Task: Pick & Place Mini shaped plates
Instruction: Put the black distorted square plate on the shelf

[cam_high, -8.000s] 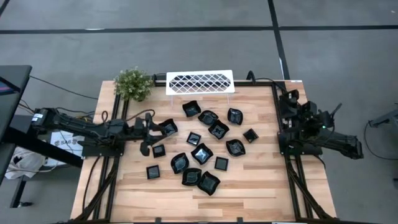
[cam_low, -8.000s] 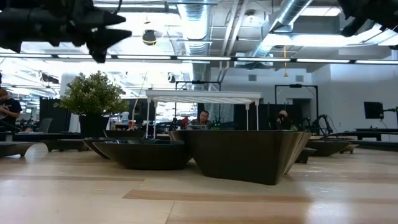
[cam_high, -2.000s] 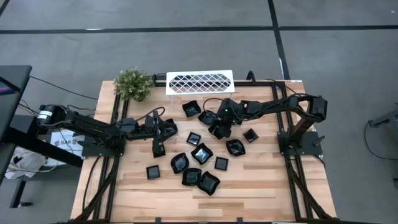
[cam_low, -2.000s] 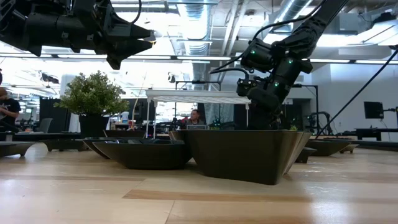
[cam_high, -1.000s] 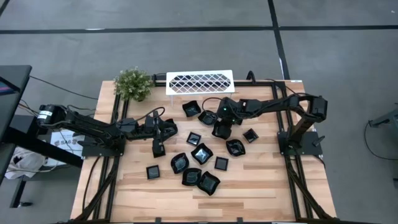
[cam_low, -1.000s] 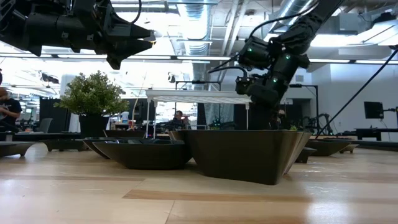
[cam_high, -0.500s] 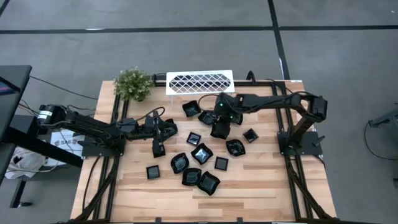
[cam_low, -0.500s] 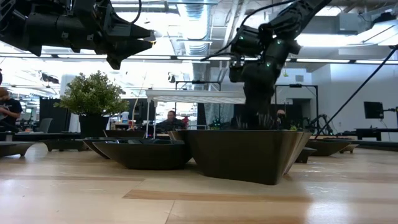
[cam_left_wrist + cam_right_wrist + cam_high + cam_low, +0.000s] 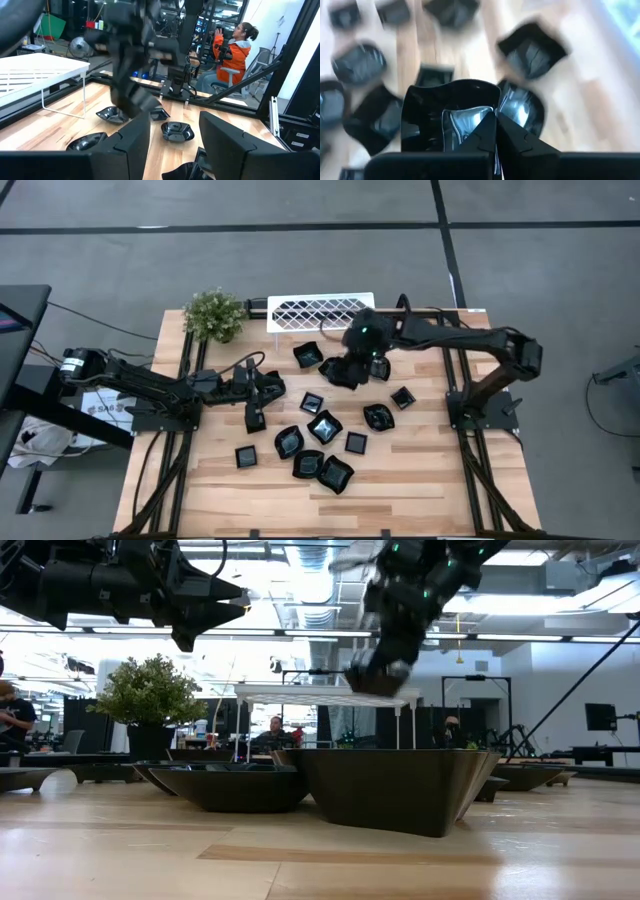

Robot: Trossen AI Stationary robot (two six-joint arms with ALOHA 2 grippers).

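My right gripper [image 9: 495, 116] pinched tight on a square plate's [image 9: 451, 120] rim, aloft over the bench [image 9: 420, 465]. Left gripper [image 9: 257, 392] hovers, parted, empty.

Bright overhead lights glare in the low view; the right wrist view is perhaps motion-blurred.

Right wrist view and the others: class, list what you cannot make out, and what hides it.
- Right wrist view: the loose dishes on the table are motion-blurred; shapes uncertain.
- Low view: the nearest dish blocks most dishes behind it.
- High view: the carried dish sits mostly under the right gripper.
- Left wrist view: the right arm is blurred.
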